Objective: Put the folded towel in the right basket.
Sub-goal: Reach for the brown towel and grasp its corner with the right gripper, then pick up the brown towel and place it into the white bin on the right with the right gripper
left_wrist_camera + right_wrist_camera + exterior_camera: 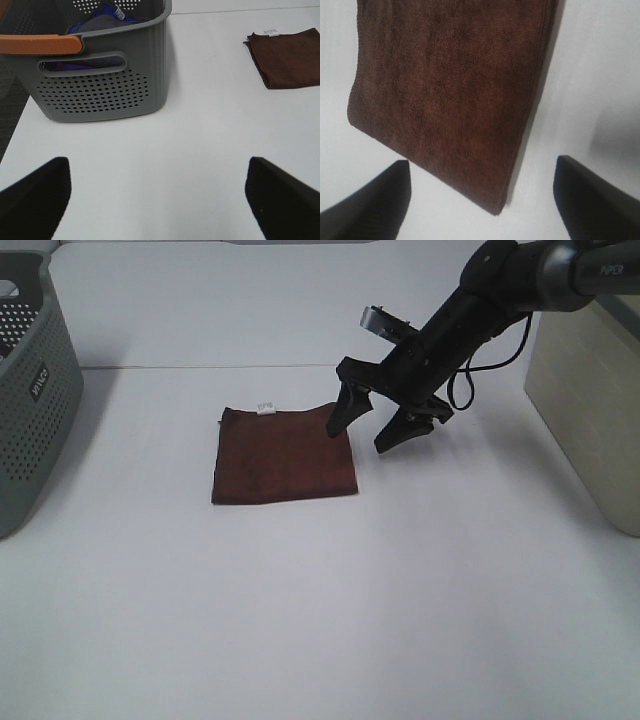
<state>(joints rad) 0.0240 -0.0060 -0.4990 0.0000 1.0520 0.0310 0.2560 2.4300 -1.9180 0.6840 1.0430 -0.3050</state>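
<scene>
Cloths point(100, 21) lie in the grey basket point(100, 95), while the right gripper point(360, 438) hangs spread at the folded towel point(280, 455) edge.

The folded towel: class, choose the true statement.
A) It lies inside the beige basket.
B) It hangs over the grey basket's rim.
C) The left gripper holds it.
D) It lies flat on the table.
D: the folded towel lies flat on the table, the open right gripper at its edge.
</scene>
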